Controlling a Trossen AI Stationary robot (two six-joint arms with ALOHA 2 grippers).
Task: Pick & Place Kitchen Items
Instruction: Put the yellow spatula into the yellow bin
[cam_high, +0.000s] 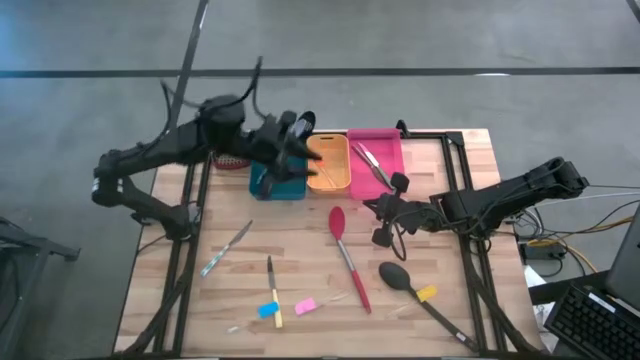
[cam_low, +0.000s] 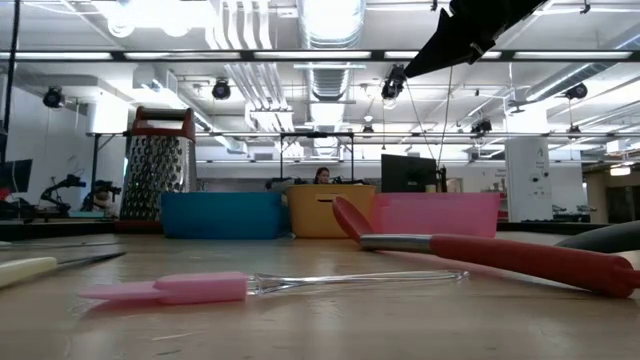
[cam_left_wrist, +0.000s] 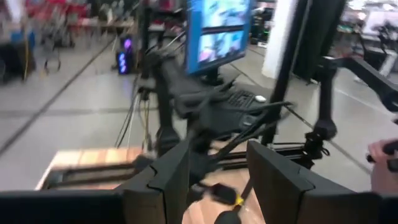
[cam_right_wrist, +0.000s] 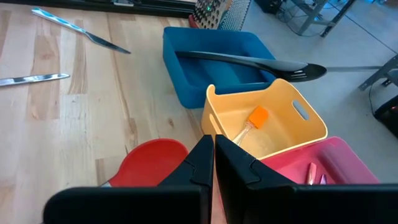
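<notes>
My left gripper (cam_high: 298, 150) (cam_left_wrist: 217, 165) hangs open high over the teal bin (cam_high: 280, 184), with nothing between its fingers. A black slotted spoon (cam_right_wrist: 249, 61) lies in that bin, its head (cam_right_wrist: 305, 70) jutting past the far rim. My right gripper (cam_high: 372, 208) (cam_right_wrist: 213, 155) is shut above the head of the red spoon (cam_high: 348, 258), holding nothing. An orange spatula (cam_right_wrist: 256, 118) lies in the orange bin (cam_high: 330, 165), and metal tools (cam_high: 372, 166) in the pink bin (cam_high: 378, 150). A dark spoon (cam_high: 420, 296) with a yellow piece (cam_high: 427, 293) lies near right.
A knife (cam_high: 227, 247), a yellow-handled tool with a blue piece (cam_high: 270, 300) and a pink piece (cam_high: 305, 306) lie on the near half of the table. The box grater (cam_low: 157, 165) stands left of the teal bin. Bare wood shows at the near left.
</notes>
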